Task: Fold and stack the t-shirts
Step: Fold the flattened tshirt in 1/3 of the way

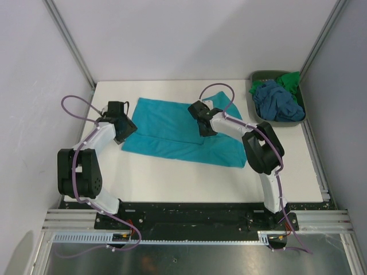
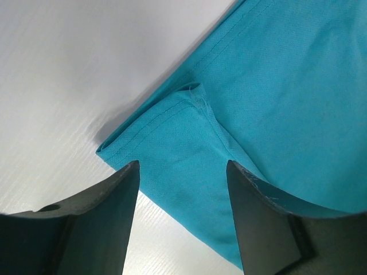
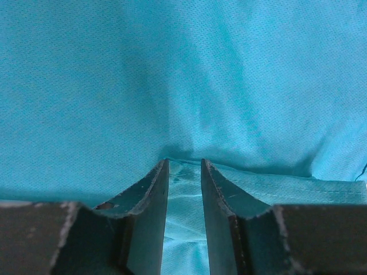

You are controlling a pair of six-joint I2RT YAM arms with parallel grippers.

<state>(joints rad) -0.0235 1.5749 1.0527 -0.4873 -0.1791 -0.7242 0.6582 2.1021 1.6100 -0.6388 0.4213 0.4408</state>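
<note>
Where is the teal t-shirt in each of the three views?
Top external: teal t-shirt spread mid-table, between the two arms.
Left wrist: shirt fills centre and right, its corner above the jaws.
Right wrist: shirt fills nearly the whole frame.
Shared landmark: white table, bordering the shirt's left edge in top and left wrist views.

White table (image 1: 172, 183) carries the teal t-shirt (image 1: 172, 129) spread flat across its middle, and a grey-green bin (image 1: 265, 74) at its far right corner.

Teal t-shirt (image 1: 172, 129) flat (partly folded) — slate-blue shirt (image 1: 276, 98), green shirt (image 1: 291, 82) crumpled together
</note>
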